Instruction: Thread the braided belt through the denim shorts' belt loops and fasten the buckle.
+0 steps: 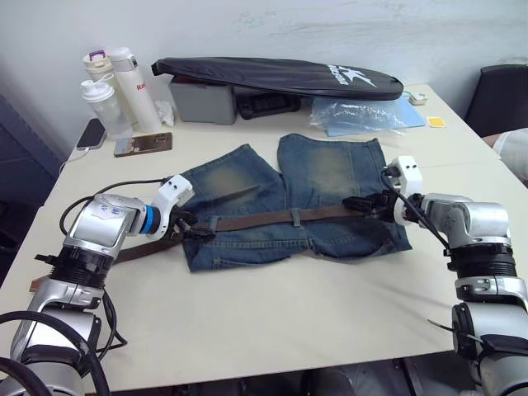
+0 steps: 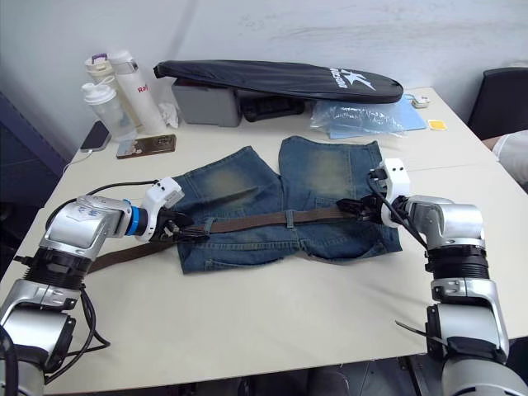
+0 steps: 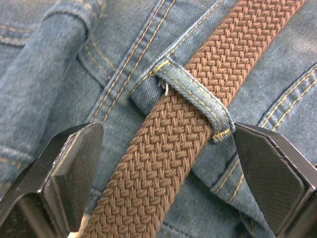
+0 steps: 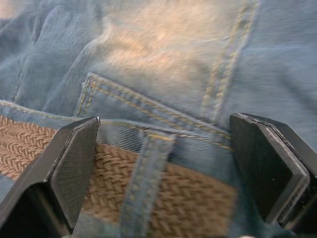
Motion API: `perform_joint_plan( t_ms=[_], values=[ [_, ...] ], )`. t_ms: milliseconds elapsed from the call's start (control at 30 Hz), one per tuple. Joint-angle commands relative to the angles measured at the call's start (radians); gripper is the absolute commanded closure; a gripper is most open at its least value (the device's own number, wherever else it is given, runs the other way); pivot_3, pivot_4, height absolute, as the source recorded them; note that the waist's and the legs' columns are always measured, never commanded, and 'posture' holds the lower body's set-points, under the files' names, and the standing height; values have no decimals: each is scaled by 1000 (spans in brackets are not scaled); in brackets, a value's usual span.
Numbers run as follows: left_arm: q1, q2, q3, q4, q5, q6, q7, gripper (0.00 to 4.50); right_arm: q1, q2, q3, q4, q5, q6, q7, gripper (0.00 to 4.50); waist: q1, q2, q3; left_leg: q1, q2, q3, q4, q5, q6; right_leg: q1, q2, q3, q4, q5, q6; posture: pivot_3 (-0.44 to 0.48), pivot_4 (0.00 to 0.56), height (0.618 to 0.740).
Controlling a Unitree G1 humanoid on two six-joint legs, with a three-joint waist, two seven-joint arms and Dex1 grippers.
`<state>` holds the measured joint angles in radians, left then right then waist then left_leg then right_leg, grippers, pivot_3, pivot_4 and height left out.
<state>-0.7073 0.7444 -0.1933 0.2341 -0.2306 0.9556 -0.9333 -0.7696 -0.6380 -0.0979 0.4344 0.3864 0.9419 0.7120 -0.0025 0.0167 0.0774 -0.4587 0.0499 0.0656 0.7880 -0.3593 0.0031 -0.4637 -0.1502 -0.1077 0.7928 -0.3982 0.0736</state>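
At centre of the frame, on the bench (image 1: 272,305): denim shorts (image 1: 322,177) flat, braided belt (image 1: 264,220) lies along the waistband under a belt loop (image 3: 198,96) | risk: belt may slip back out if pulled | left end effector (image 1: 191,228) wide apart, astride belt, holding nothing | right end effector (image 1: 363,204) wide too, empty.

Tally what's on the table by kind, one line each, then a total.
Bottles: 3
Phones: 2
Denim shorts: 1
Braided belt: 1
Long black bag: 1
Grey box: 1
Clear plastic bag: 1
Total: 10
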Motion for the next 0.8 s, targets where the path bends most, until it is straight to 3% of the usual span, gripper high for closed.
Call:
perform_joint_plan(
  t_ms=[33, 333, 467, 500, 567, 700, 800],
  values=[
    [-1, 22, 42, -40, -16, 9, -7, 0, -15, -47, -32, -58, 34, 39, 43, 34, 0, 0, 0, 0, 0, 0, 0, 0, 1, 0, 0, 0, 0, 0, 0, 0, 150, 622],
    [-19, 11, 37, -28, -14, 4, -13, 0, 23, -1, -24, -26, 61, 79, 84, 34, 0, 0, 0, 0, 1, 0, 0, 1, 1, 0, 1, 0, 0, -1, -1, 0, 150, 622],
    [-24, 10, 42, -15, -16, 7, -18, 0, 35, 9, -20, -31, 60, 79, 93, 929, 0, 0, 0, 0, 0, 0, 0, 1, 1, 0, 1, 0, 0, -1, -1, 0, 150, 622],
    [-25, 10, 43, -13, -18, 9, -19, 0, 36, 10, -19, -30, 58, 77, 93, 1645, 0, 0, 0, 0, 0, 0, 0, 1, 1, 0, 1, 0, 0, -1, -1, 0, 150, 622],
    [-28, 5, 61, -2, -33, 29, -18, 0, 35, 8, -25, -20, 50, 63, 87, 2254, 0, 0, 0, 0, 1, 0, 0, 1, 1, 0, 1, 0, 0, -1, -1, 0, 150, 622],
    [-38, 8, 77, 49, -64, 98, -43, 0, 38, 0, -28, -15, 40, 43, 89, 3928, 0, 0, 0, 0, 0, 0, 0, 1, 1, 0, 1, 0, 0, -1, -1, 0, 150, 622],
    [-51, -15, 97, 92, -76, 128, -15, 0, 46, -1, -28, -26, 40, 40, 92, 3980, -1, 0, 0, 0, 0, 0, 0, 1, 1, 0, 1, 0, 0, -1, -1, 0, 150, 622]
  ],
)
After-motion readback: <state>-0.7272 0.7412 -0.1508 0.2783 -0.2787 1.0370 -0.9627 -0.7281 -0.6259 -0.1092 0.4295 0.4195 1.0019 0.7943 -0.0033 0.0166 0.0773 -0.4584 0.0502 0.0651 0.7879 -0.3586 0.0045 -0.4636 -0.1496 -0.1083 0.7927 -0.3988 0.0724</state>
